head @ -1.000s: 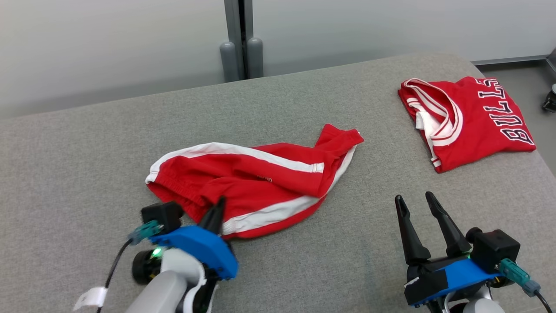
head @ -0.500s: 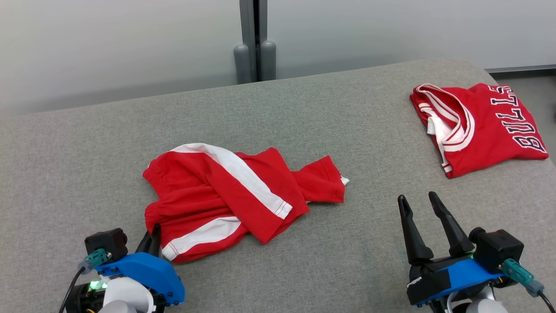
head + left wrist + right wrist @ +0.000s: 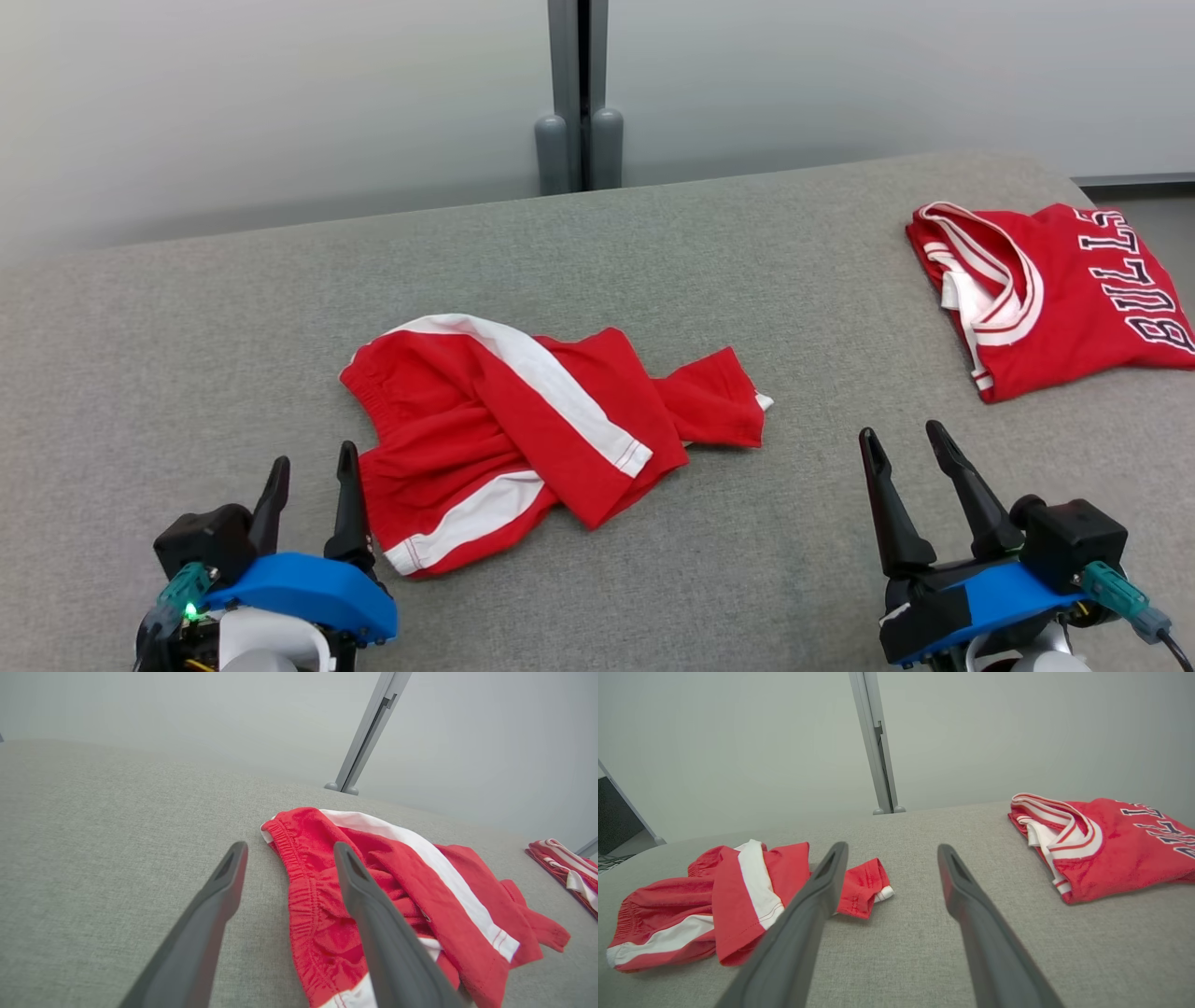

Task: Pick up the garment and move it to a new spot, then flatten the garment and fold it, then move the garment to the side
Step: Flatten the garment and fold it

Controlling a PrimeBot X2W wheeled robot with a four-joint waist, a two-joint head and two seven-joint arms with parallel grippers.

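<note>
Both my claws stand wide apart and hold nothing; the red shorts (image 3: 523, 429) lie crumpled on the grey padded surface (image 3: 747, 280).

My left gripper (image 3: 313, 457) sits at the lower left of the head view with its fingers spread, the inner one just beside the shorts' elastic waistband; I cannot tell whether it touches the cloth. The shorts lie in a twisted heap with one white stripe slanting across the top and another along the near edge, closer to my left claw than to my right. My right gripper (image 3: 902, 431) hovers at the lower right, fingers spread over bare surface, well apart from the shorts. A folded red jersey (image 3: 1055, 299) with dark lettering lies at the far right.
</note>
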